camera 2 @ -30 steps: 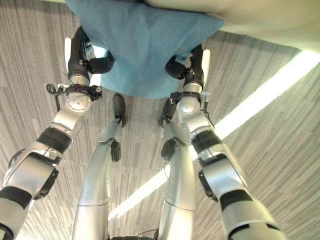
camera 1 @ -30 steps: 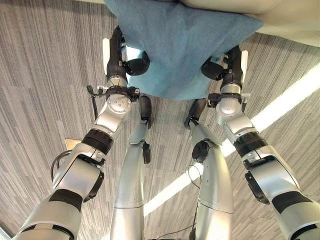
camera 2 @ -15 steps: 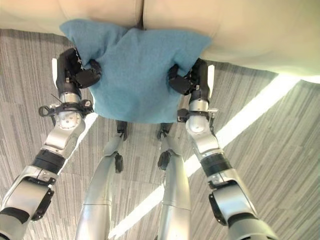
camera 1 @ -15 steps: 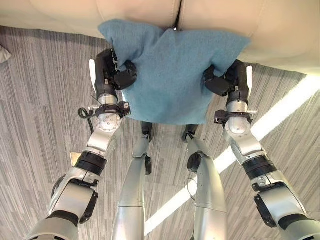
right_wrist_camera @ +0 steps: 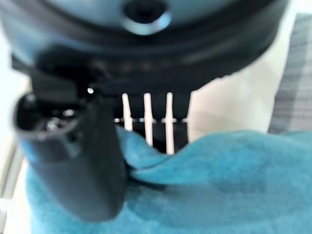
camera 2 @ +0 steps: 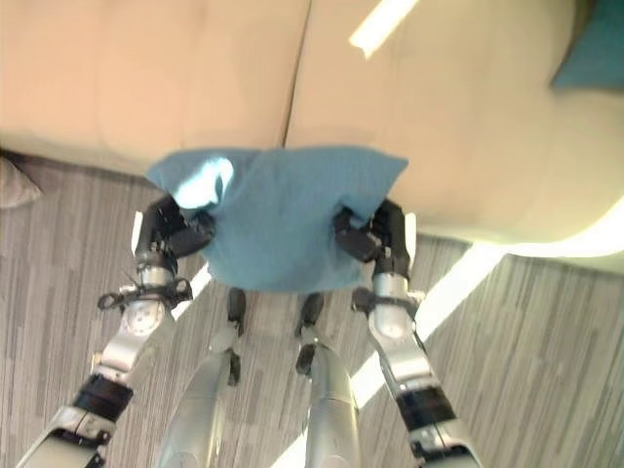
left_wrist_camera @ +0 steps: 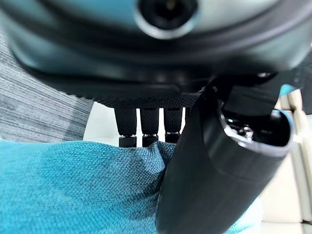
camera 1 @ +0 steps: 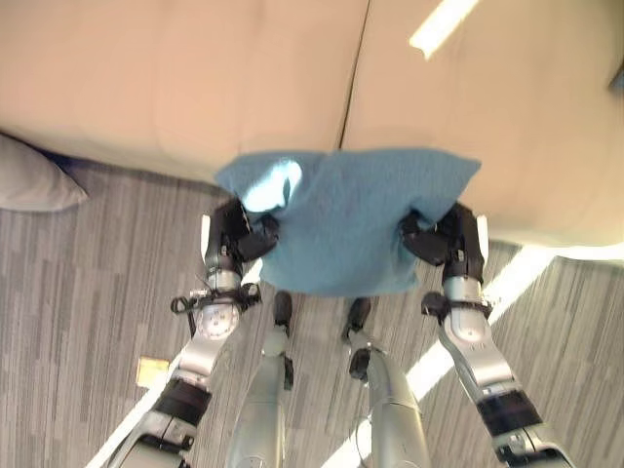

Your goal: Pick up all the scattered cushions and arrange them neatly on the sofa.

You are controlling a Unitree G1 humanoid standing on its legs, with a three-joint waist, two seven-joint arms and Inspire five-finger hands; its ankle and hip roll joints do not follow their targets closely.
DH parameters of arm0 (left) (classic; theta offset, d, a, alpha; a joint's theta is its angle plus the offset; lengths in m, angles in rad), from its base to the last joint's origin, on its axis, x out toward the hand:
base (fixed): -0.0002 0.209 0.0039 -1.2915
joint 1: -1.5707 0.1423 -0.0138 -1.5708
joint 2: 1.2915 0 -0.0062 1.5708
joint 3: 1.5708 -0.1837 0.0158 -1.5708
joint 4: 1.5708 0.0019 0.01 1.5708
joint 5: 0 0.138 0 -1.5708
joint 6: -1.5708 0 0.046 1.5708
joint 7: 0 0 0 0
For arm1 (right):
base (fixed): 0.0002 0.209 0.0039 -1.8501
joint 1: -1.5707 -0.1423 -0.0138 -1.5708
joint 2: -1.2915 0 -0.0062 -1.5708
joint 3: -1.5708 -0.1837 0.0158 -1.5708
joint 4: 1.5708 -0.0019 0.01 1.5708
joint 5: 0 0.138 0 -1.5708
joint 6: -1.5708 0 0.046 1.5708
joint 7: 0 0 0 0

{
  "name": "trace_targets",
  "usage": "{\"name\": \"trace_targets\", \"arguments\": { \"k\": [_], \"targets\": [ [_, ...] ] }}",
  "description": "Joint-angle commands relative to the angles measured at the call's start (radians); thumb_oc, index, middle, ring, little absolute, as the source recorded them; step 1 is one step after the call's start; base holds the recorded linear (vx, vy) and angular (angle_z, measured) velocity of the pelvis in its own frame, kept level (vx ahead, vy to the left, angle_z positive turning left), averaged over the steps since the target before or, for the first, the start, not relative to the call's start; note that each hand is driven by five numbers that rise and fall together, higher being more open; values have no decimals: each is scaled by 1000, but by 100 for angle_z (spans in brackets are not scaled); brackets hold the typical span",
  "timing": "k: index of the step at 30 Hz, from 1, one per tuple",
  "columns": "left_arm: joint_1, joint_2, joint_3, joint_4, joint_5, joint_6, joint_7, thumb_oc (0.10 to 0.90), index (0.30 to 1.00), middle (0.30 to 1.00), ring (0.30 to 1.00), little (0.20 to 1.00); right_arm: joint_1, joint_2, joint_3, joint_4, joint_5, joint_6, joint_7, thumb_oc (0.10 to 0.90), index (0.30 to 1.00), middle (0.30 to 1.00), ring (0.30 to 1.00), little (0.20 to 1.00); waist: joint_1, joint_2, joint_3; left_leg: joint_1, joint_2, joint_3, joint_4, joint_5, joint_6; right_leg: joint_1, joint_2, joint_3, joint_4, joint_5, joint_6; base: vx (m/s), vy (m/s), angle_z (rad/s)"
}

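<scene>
I hold a teal cushion (camera 1: 341, 219) between both hands, in front of the beige sofa's (camera 1: 195, 88) front edge. My left hand (camera 1: 237, 237) pinches its left side, thumb on top and fingers beneath, as the left wrist view shows on the cushion (left_wrist_camera: 73, 185). My right hand (camera 1: 444, 239) grips its right side the same way, the cushion (right_wrist_camera: 219, 185) bunched between thumb and fingers. A second teal cushion (camera 2: 593, 54) rests on the sofa seat at the far right. A grey cushion (camera 1: 34, 180) lies on the floor at the left, against the sofa base.
The sofa seat shows two wide beige cushions with a seam (camera 1: 353, 68) between them. Grey striped carpet (camera 1: 88, 292) spreads below. A small tan square (camera 1: 152, 370) lies on the floor by my left arm.
The view has swung up toward the sofa, bringing its seat into sight. Both hands have lifted the teal cushion up in front of the sofa's front edge, still gripping its sides.
</scene>
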Motion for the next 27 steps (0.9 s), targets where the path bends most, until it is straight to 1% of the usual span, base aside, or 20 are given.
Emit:
{"name": "trace_targets", "arguments": {
  "k": [1, 4, 5, 7, 9, 11, 12, 14, 15, 17, 18, 19, 20, 22, 24, 27],
  "targets": [
    [17, -28, -91, -118, 1, -117, -91, 400, 300, 300, 300, 300, 25, 26, 27, -184, -16, -147, 57, 400, 300, 300, 300, 300, -6, 24, -185, 66, -5, -55, -56, -48, -48, 125, 21, -6, -104, -73, 88, 116, -82, 4],
    [69, -16, -76, -144, -6, -112, -111, 400, 300, 300, 300, 300, 90, 19, 1, -200, -22, -140, 70, 400, 300, 300, 300, 300, -12, 19, -191, 162, 8, -43, -60, -62, -55, 245, 37, -9, -147, -80, 84, 118, -87, 0],
    [89, -8, -70, -152, -1, -111, -113, 400, 300, 300, 300, 300, 112, 20, -6, -198, -19, -139, 75, 400, 300, 300, 300, 300, -18, 12, -201, 209, 15, -34, -39, -83, -57, 313, 48, -1, -179, -81, 82, 105, -82, 9],
    [105, -8, -64, -157, -1, -108, -114, 400, 300, 300, 300, 300, 135, 22, -16, -199, -18, -137, 78, 400, 300, 300, 300, 300, -24, 7, -210, 245, 18, -23, -17, -100, -60, 378, 58, -1, -218, -79, 80, 86, -60, 2],
    [122, -13, -55, -159, -9, -110, -119, 400, 300, 300, 300, 300, 151, 20, -21, -196, -8, -135, 86, 400, 300, 300, 300, 300, -28, 0, -216, 278, 19, -6, 17, -129, -64, 440, 72, 4, -247, -85, 77, 112, -44, -14],
    [132, -17, -51, -157, -13, -108, -120, 400, 300, 300, 300, 300, 164, 20, -26, -197, -8, -130, 90, 400, 300, 300, 300, 300, -31, -2, -222, 286, 18, 2, 26, -130, -65, 463, 71, -1, -263, -83, 77, 135, -6, -8],
    [152, -29, -48, -144, -21, -100, -127, 400, 300, 300, 300, 300, 194, 21, -40, -194, -13, -119, 99, 400, 300, 300, 300, 300, -36, -2, -235, 318, 28, 34, 21, -127, -68, 516, 71, -10, -295, -82, 79, 137, 3, 0],
    [155, -31, -51, -140, -21, -97, -127, 400, 300, 300, 300, 300, 197, 21, -43, -195, -12, -113, 99, 400, 300, 300, 300, 300, -37, -3, -237, 321, 30, 47, 7, -117, -67, 527, 69, -13, -304, -78, 82, 119, 29, 5],
    [153, -34, -54, -135, -19, -92, -128, 400, 300, 300, 300, 300, 197, 21, -48, -194, -10, -110, 96, 400, 300, 300, 300, 300, -36, -5, -238, 308, 29, 63, -2, -106, -66, 534, 65, -15, -311, -74, 86, 67, 56, 4],
    [150, -39, -59, -126, -21, -83, -132, 400, 300, 300, 300, 300, 191, 22, -55, -195, -9, -104, 86, 400, 300, 300, 300, 300, -36, -13, -231, 253, 22, 105, 20, -92, -56, 529, 60, -12, -310, -66, 89, 39, 63, 0],
    [156, -41, -57, -122, -22, -84, -137, 400, 300, 300, 300, 300, 191, 24, -58, -193, -12, -102, 84, 400, 300, 300, 300, 300, -36, -11, -238, 252, 21, 120, 9, -97, -48, 525, 64, -7, -308, -65, 92, 42, 49, 5],
    [156, -41, -57, -122, -22, -84, -137, 400, 300, 300, 300, 300, 191, 24, -58, -193, -12, -102, 84, 400, 300, 300, 300, 300, -33, -11, -240, 252, 22, 123, 7, -97, -48, 523, 64, -4, -307, -65, 92, 313, 128, 0],
    [191, -38, -46, -129, -20, -75, -140, 400, 300, 300, 300, 300, 203, 27, -59, -191, -26, -88, 85, 400, 300, 300, 300, 300, -28, -11, -269, 320, 23, 144, -45, -105, -30, 559, 67, 1, -308, -71, 107, 279, 102, -7],
    [201, -36, -45, -135, -20, -71, -140, 400, 300, 300, 300, 300, 204, 29, -58, -190, -27, -82, 87, 400, 300, 300, 300, 300, -25, -13, -271, 340, 19, 143, -53, -108, -25, 572, 65, 9, -301, -75, 112, 279, 126, -27],
    [217, -34, -38, -144, -20, -69, -145, 400, 300, 300, 300, 300, 207, 35, -54, -189, -27, -74, 96, 400, 300, 300, 300, 300, -19, -16, -279, 387, 11, 158, -79, -116, -14, 601, 59, 27, -288, -85, 122, 253, 159, -22],
    [226, -28, -38, -156, -13, -68, -150, 400, 300, 300, 300, 300, 214, 43, -56, -194, -29, -71, 108, 400, 300, 300, 300, 300, -10, -16, -285, 445, -5, 178, -109, -133, 4, 622, 36, 46, -241, -90, 143, 196, 181, -35]
  ]
}}
